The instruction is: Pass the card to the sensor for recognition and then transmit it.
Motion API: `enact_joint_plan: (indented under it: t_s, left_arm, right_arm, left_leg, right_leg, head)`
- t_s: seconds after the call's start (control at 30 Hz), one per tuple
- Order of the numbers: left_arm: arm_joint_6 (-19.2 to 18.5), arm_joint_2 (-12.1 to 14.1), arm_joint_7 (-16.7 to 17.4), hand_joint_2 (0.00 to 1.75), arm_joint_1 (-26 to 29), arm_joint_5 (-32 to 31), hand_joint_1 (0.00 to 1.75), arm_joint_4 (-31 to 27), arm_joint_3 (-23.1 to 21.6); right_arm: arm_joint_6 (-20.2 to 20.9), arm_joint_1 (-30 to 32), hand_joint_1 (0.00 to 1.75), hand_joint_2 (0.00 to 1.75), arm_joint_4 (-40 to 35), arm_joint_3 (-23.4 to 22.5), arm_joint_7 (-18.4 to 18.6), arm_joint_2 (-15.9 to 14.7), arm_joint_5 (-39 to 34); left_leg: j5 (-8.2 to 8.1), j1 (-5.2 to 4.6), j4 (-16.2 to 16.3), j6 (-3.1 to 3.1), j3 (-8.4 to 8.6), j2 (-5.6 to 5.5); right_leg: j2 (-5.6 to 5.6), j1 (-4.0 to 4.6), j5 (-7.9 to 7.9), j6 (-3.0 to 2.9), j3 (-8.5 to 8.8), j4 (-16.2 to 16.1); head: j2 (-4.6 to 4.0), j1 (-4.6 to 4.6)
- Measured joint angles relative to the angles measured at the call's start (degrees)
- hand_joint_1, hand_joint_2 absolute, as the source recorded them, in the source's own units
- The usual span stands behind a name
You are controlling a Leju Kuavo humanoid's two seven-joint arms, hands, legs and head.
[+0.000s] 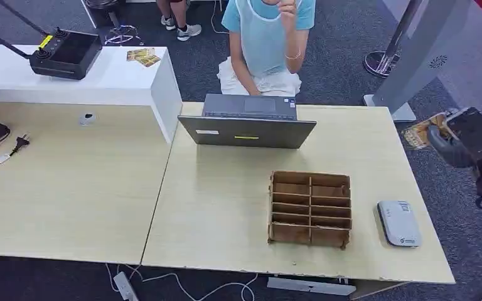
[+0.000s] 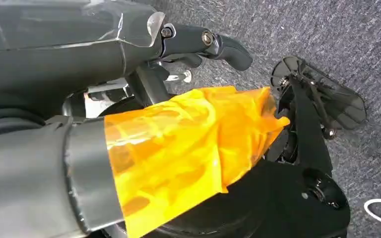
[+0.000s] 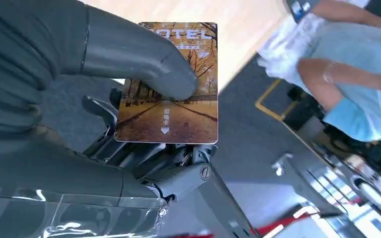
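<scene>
The right hand pinches the card, thumb pressed on the printed face, darker fingers behind it. In the head view the right hand sits off the table's right edge, above the carpet, with the card poking out toward the table. The left hand hangs low over the floor with its fingers open and nothing between them; an orange film is wrapped over the wrist cover.

The step in hand looks like handing the card to the person. The sensor is the small grey-white reader lying flat at the table's near right corner, just beside the cardboard organizer. To do it well, bring the hand forward to the person's hand. Keep the thumb pinch firm, since the card is held by one side only. Stay away from the organizer's wall. Hand the card off to the person now. A seated person is behind the laptop, likely the receiver.

Writing: the card reads "HOTEL" along one edge over an autumn tree avenue picture, with small Chinese characters and a white arrow, too small to read surely. The reader's label is illegible.
</scene>
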Motion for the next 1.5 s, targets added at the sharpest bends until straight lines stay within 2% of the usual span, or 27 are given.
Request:
enact_joint_plan:
  t_s: [0.17, 0.3, 0.63, 0.9, 1.17, 1.43, 1.47, 1.5]
  left_arm:
    - [0.2, 0.0, 0.2, 0.0, 0.0, -0.9, 0.0, 0.0, 0.0]
    - [0.7, 0.0, 0.2, 0.0, -0.1, -1.6, 0.0, 0.0, 0.0]
    - [0.5, 0.3, 1.2, 0.0, -0.1, -3.1, 0.0, 0.0, -0.1]
    - [0.5, 0.6, 1.9, 0.0, -0.3, -4.3, 0.0, 0.0, -0.1]
    - [0.4, 0.7, 1.9, 0.0, -0.4, -4.7, 0.0, 0.0, -0.1]
    - [0.1, 0.9, 1.6, 0.0, -0.4, -4.2, 0.0, 0.0, -0.1]
    - [0.0, 0.9, 1.6, 0.0, -0.4, -4.2, 0.0, 0.0, -0.1]
    - [0.0, 0.9, 1.6, 0.0, -0.4, -4.1, 0.0, 0.0, -0.1]
  right_arm:
    - [-3.1, -5.2, 1.75, 1.75, 0.2, 4.1, 0.1, 1.2, 5.5]
    - [-3.2, -9.8, 1.75, 1.75, 2.1, 6.8, 1.0, 3.0, 7.6]
    - [-5.1, -22.7, 1.75, 1.75, 12.3, 13.4, 4.4, 9.2, 14.9]
    - [-6.0, -30.2, 1.75, 1.75, 21.6, 17.4, 6.5, 14.0, 21.2]
    - [-7.5, -33.5, 1.75, 1.75, 27.6, 19.8, 5.2, 16.9, 25.7]
    - [-9.9, -34.5, 1.75, 1.75, 30.9, 20.9, 4.2, 18.5, 30.1]
    - [-9.9, -34.5, 0.93, 1.75, 31.1, 21.0, 4.2, 18.6, 30.5]
    - [-9.9, -34.5, 0.0, 1.75, 31.3, 21.0, 4.2, 18.7, 30.8]
  left_leg:
    - [0.0, 0.01, 0.0, -0.01, -0.05, -0.1]
    - [0.0, 0.0, 0.0, -0.01, -0.04, -0.02]
    - [0.05, 0.01, 0.0, -0.06, -0.02, -0.03]
    - [0.06, 0.02, 0.0, -0.06, -0.01, -0.05]
    - [0.06, 0.02, 0.0, -0.06, -0.01, -0.06]
    - [0.06, 0.02, 0.0, -0.06, 0.0, -0.06]
    - [0.06, 0.02, 0.0, -0.06, 0.0, -0.06]
    - [0.06, 0.02, 0.0, -0.06, 0.01, -0.06]
  right_leg:
    - [-0.11, 0.01, -0.01, 0.0, 0.0, 0.0]
    - [0.02, 0.0, -0.01, 0.0, -0.03, 0.0]
    - [0.0, 0.01, 0.0, -0.01, -0.03, 0.0]
    - [-0.03, 0.01, 0.0, -0.01, -0.03, 0.1]
    - [-0.03, 0.01, 0.0, -0.01, -0.03, 0.1]
    - [-0.03, 0.01, 0.0, -0.01, -0.03, 0.1]
    - [-0.03, 0.01, 0.0, -0.01, -0.03, 0.1]
    - [-0.03, 0.01, 0.0, -0.01, -0.03, 0.1]
  head:
    - [0.0, 0.0]
    - [0.0, 0.0]
    - [0.0, 0.02]
    - [0.0, 0.0]
    - [0.0, 0.02]
    - [0.0, 0.02]
    - [0.0, 0.02]
    - [0.0, 0.0]
